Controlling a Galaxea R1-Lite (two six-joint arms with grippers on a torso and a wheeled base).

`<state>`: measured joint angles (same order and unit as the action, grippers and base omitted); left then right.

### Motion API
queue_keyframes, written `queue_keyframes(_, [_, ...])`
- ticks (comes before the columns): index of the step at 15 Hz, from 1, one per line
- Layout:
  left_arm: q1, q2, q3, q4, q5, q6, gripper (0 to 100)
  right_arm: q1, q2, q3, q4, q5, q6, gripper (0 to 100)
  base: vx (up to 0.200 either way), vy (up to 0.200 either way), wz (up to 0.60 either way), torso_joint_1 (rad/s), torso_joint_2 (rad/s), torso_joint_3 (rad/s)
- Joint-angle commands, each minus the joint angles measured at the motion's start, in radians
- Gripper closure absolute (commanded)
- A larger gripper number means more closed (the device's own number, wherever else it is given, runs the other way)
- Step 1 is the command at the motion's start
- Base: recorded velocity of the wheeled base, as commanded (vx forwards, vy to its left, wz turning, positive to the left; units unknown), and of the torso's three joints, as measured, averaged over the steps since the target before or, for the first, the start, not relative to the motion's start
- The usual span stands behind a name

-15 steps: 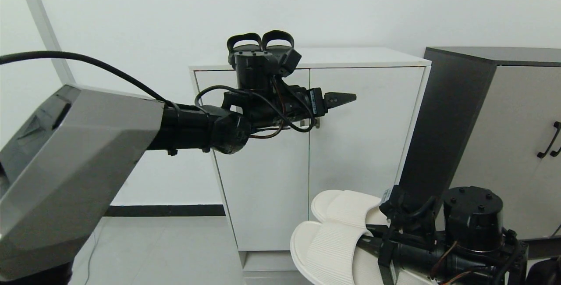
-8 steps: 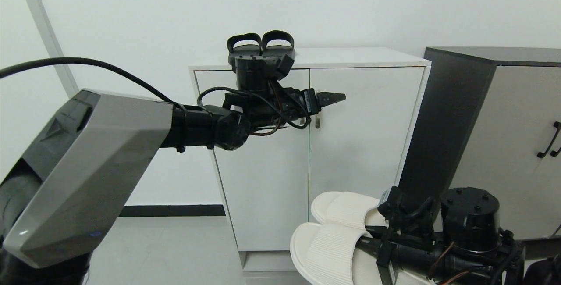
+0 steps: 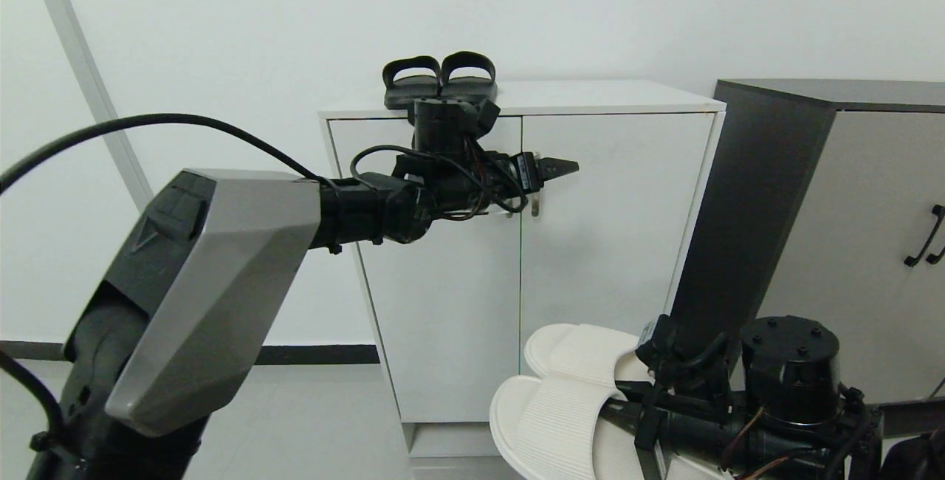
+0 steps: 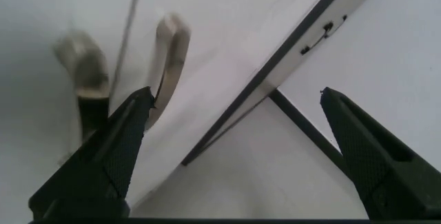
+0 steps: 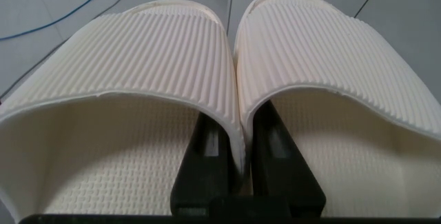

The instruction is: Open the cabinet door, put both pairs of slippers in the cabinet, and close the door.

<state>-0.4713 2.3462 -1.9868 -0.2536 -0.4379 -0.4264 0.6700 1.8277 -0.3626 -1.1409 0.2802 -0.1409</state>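
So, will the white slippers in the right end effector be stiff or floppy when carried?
Probably light and slightly springy: the white slippers look like ribbed foam. They likely hold their shape, since both stick out from the right end effector without drooping. Pinched only by their inner walls, one might slide.

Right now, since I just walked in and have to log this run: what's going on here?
The robot is partway through putting slippers away. Its left gripper is open, right by the door handles of the white cabinet, whose doors are both closed. The right gripper holds the white slippers low in front of the cabinet. The black slippers sit on top of the cabinet.
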Motion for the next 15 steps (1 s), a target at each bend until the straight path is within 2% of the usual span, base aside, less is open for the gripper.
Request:
queue_keyframes(1, [0.006, 0.033, -0.013, 0.004, 0.001, 0.000, 0, 0.000, 0.004, 0.001, 0.000, 0.001, 0.000, 100, 0.000, 0.000, 0.00, 0.000, 0.00, 0.000])
queue_keyframes(4, [0.006, 0.038, -0.013, 0.002, -0.024, -0.002, 0, 0.000, 0.004, 0.001, 0.000, 0.001, 0.000, 100, 0.000, 0.000, 0.00, 0.000, 0.00, 0.000])
queue_keyframes(6, [0.006, 0.030, -0.013, -0.015, -0.036, -0.023, 0, 0.000, 0.010, 0.002, 0.000, 0.001, -0.002, 100, 0.000, 0.000, 0.00, 0.000, 0.00, 0.000])
queue_keyframes(10, [0.006, 0.039, -0.013, -0.058, -0.035, -0.035, 0, 0.000, 0.019, 0.002, 0.000, 0.001, -0.006, 100, 0.000, 0.000, 0.00, 0.000, 0.00, 0.000])
queue_keyframes(12, [0.006, 0.045, -0.013, -0.082, -0.035, -0.055, 0, 0.000, 0.021, 0.004, 0.000, 0.001, -0.008, 100, 0.000, 0.000, 0.00, 0.000, 0.00, 0.000])
queue_keyframes(13, [0.005, 0.041, -0.013, -0.087, -0.036, -0.063, 100, 0.000, 0.021, 0.004, 0.000, 0.001, -0.009, 100, 0.000, 0.000, 0.00, 0.000, 0.00, 0.000])
queue_keyframes(15, [-0.001, 0.032, -0.013, -0.087, -0.032, -0.064, 100, 0.000, 0.021, 0.005, -0.002, 0.001, -0.013, 100, 0.000, 0.000, 0.00, 0.000, 0.00, 0.000])
